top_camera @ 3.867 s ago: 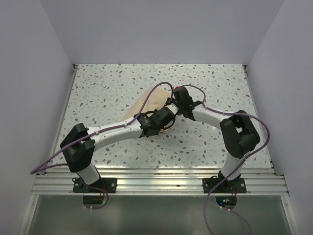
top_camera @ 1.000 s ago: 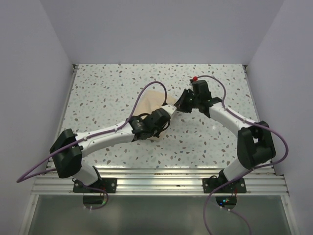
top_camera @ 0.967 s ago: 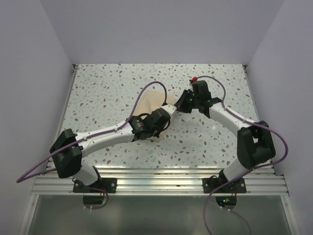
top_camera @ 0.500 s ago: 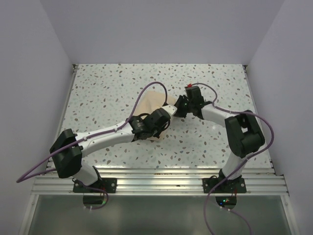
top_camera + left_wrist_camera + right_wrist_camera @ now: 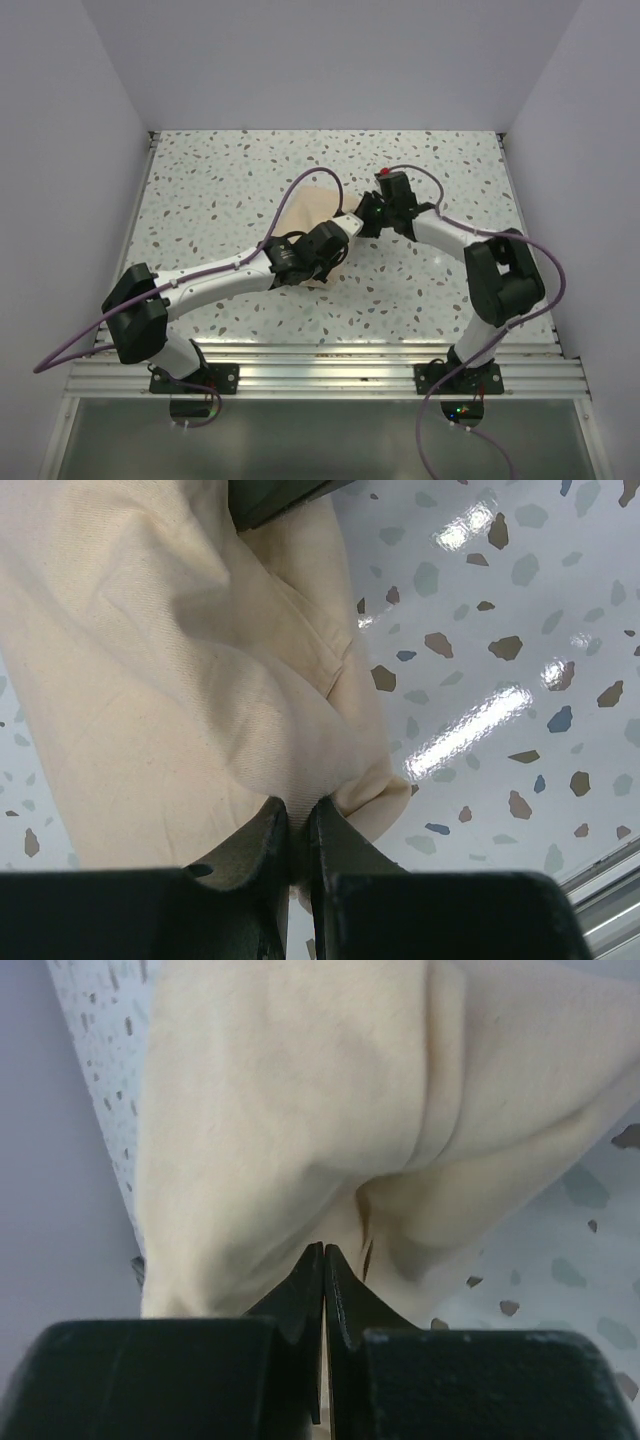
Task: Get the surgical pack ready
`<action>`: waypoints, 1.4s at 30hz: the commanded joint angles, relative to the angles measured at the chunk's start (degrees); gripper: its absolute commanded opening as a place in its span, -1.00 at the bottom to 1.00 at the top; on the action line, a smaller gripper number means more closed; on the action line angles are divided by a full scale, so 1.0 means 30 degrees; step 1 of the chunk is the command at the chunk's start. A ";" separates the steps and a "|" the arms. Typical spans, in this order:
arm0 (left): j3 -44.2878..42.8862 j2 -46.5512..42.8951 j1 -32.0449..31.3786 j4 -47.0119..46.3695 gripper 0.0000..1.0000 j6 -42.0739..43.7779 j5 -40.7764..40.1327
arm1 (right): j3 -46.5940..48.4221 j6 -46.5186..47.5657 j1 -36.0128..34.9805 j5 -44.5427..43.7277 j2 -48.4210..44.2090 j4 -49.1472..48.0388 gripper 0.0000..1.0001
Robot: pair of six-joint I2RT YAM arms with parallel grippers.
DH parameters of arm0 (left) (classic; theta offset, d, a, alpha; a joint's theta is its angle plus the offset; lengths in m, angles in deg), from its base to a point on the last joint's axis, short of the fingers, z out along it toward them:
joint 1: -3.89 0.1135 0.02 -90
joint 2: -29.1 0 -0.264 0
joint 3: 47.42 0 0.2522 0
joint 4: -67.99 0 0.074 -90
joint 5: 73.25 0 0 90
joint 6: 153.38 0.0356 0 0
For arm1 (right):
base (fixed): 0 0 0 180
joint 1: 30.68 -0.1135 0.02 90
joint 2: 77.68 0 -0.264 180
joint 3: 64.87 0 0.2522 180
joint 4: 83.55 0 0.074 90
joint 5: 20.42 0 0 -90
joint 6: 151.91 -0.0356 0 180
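Note:
The surgical pack shows as a tan cloth bundle [image 5: 306,208] in the middle of the speckled table; the tray, instruments, gauze and packet are hidden. My left gripper [image 5: 338,230] is at the bundle's near right corner. In the left wrist view it [image 5: 298,825] is shut on a fold of the tan cloth [image 5: 170,680]. My right gripper [image 5: 364,216] is at the bundle's right edge. In the right wrist view its jaws [image 5: 324,1252] are shut tight, tips against the folded cloth [image 5: 290,1090], with no cloth seen between them.
The speckled table [image 5: 220,170] is walled at the back and both sides. A metal rail [image 5: 320,372] runs along the near edge by the arm bases. Purple cables [image 5: 300,190] loop over both arms and over the bundle.
My right gripper, which had drawn back to the right a second ago, has come left again to the bundle's right edge. The left arm has held still on the cloth.

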 commanded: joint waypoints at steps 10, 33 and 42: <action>-0.0889 -0.0625 -0.0106 -0.1286 -1.00 -0.0124 -0.0119 | -0.4295 0.0966 -0.0986 0.2398 -0.4881 -0.0665 -1.00; -0.1007 -0.0859 -0.0164 -0.1170 -1.00 -0.0388 0.0616 | -0.5057 -0.3879 -0.2987 -0.0001 -0.0679 -0.8885 -1.00; 0.1510 -0.2206 -0.0164 -0.1373 -0.86 -0.0944 0.1257 | -0.3974 0.0957 -0.0380 -0.0471 -0.5607 0.2286 -1.00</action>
